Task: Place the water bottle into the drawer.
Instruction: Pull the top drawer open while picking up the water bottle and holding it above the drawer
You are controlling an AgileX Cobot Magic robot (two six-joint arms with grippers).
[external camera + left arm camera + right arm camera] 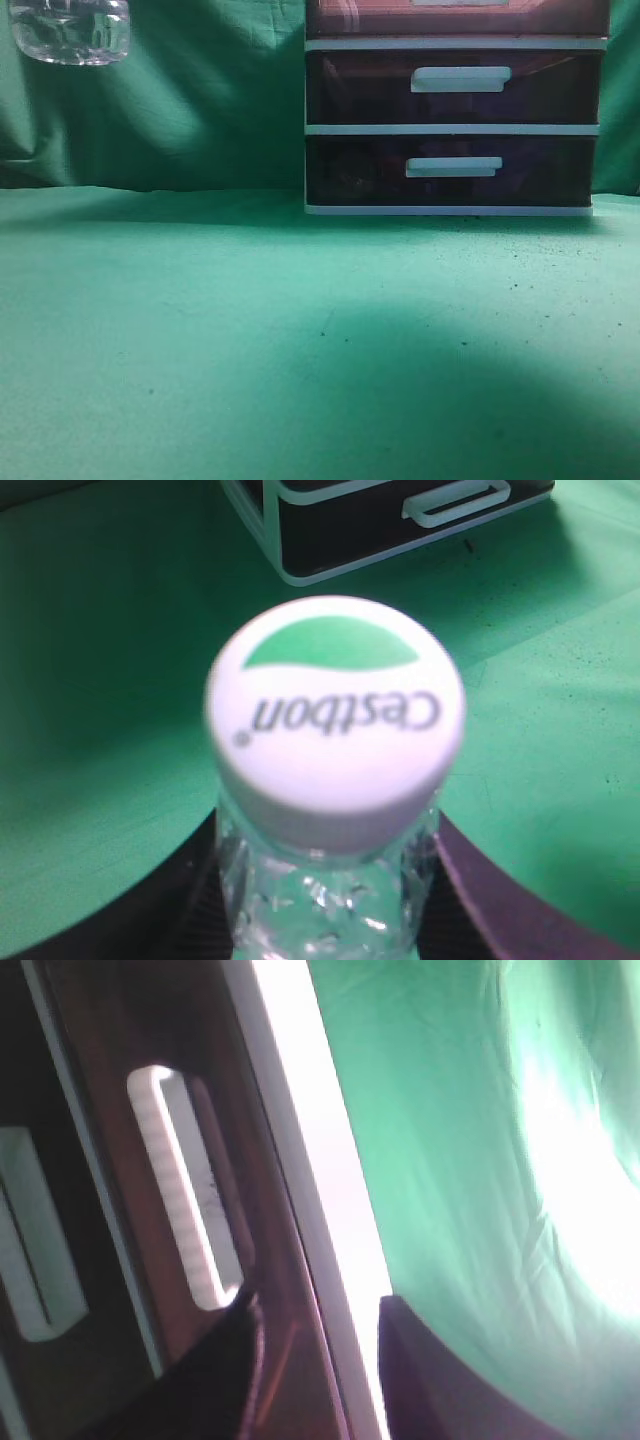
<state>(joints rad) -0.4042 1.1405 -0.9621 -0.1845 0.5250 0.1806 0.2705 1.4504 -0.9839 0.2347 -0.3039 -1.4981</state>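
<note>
The water bottle (70,30) hangs high at the top left of the exterior view, only its clear base showing. In the left wrist view its white cap (335,715) faces the camera. My left gripper (328,885) is shut on the bottle's ribbed body just under the cap. The drawer (455,18) is the topmost, at the top right of the exterior view, and looks brighter and redder than the two below. In the right wrist view my right gripper (318,1305) straddles the drawer's front panel (255,1160) and white rim, beside its white handle (185,1190). Neither finger touches it.
Two lower purple drawers (450,90) (450,170) sit closed in the same unit on the green cloth (250,330). The unit also shows at the top of the left wrist view (380,520). A green cloth backdrop hangs behind.
</note>
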